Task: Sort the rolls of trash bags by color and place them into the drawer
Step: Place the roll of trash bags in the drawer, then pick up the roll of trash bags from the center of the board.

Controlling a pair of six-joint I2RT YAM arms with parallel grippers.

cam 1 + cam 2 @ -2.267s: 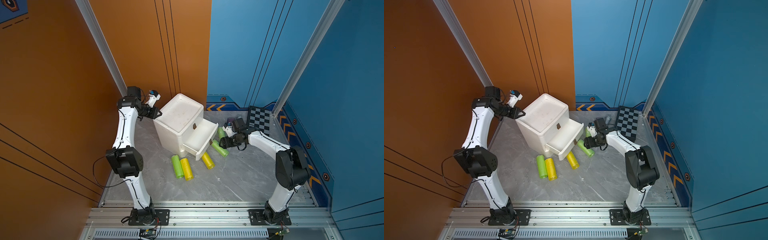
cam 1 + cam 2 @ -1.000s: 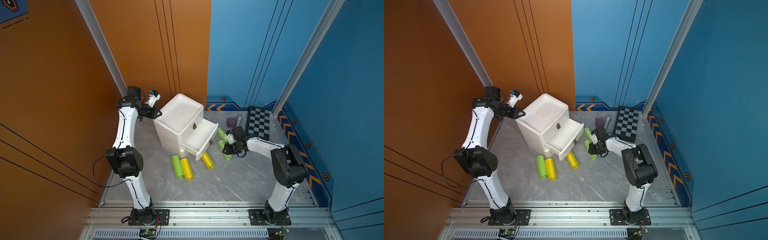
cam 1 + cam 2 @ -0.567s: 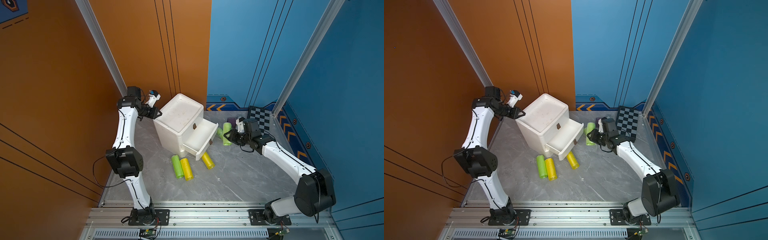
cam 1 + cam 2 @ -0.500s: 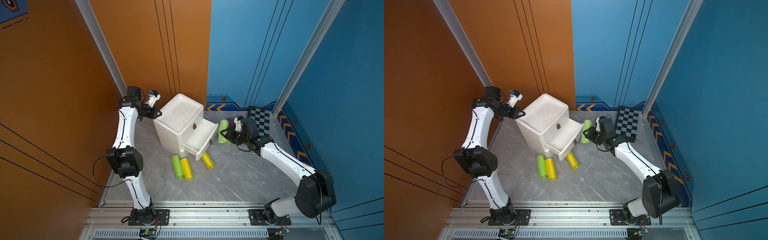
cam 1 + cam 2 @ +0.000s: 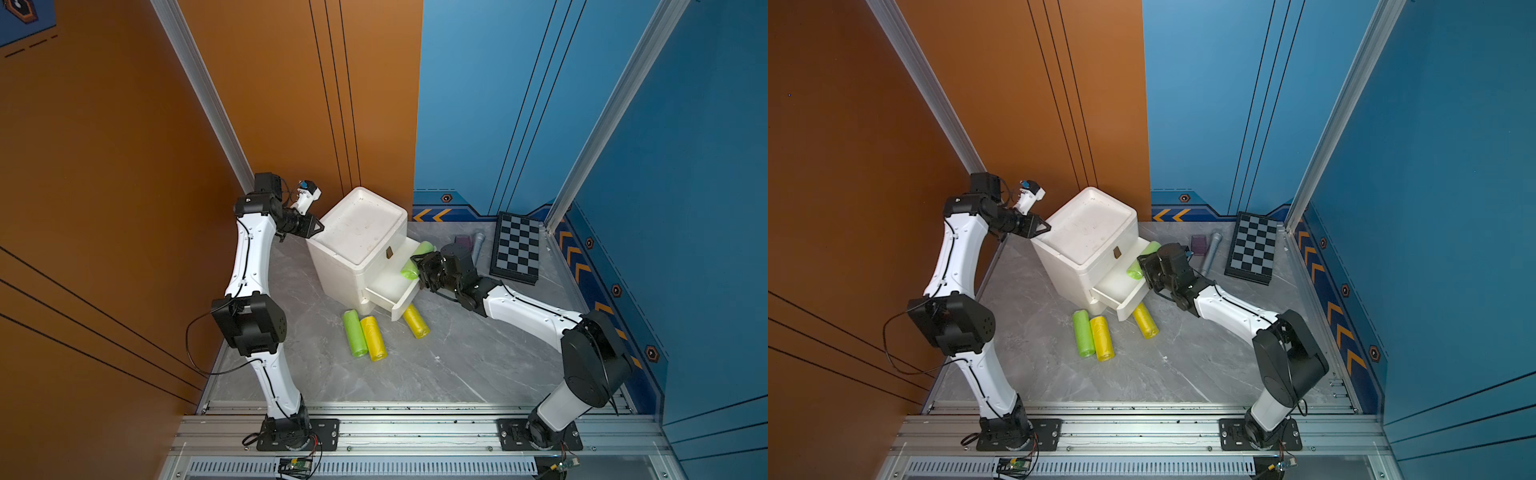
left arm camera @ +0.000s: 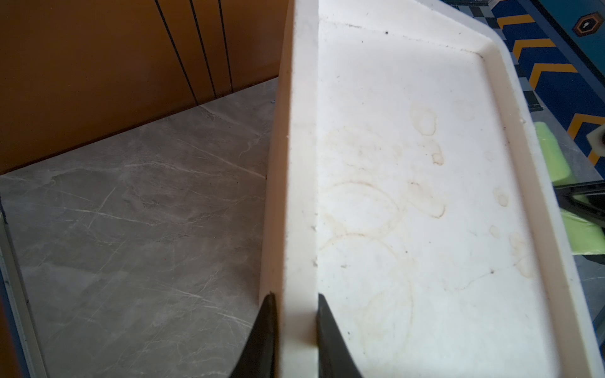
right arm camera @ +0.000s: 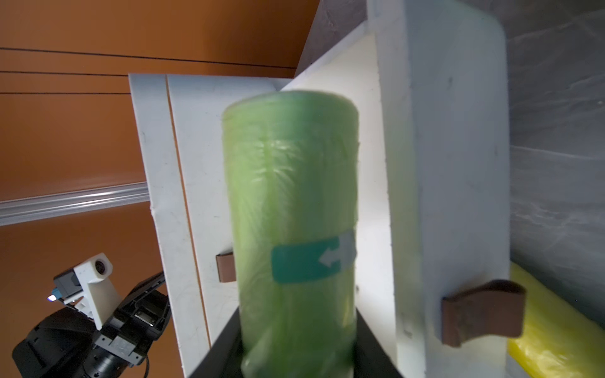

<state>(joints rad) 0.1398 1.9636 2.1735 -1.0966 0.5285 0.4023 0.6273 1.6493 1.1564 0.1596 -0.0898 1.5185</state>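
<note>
The right gripper is clamped on a light green plastic roll of trash bags, holding it over the open white drawer. The left gripper pinches the rim of the white plastic cabinet. Two yellow rolls and a second green roll lie on the grey floor by the drawer's front.

Both top views are shot from high up front, tilted down, so the whole bench and the white drawer unit are covered almost identically. The left wrist view is jammed right against that unit's top rim at the left hand. The right wrist view is aimed point-blank along a green roll at the open drawer.
</note>
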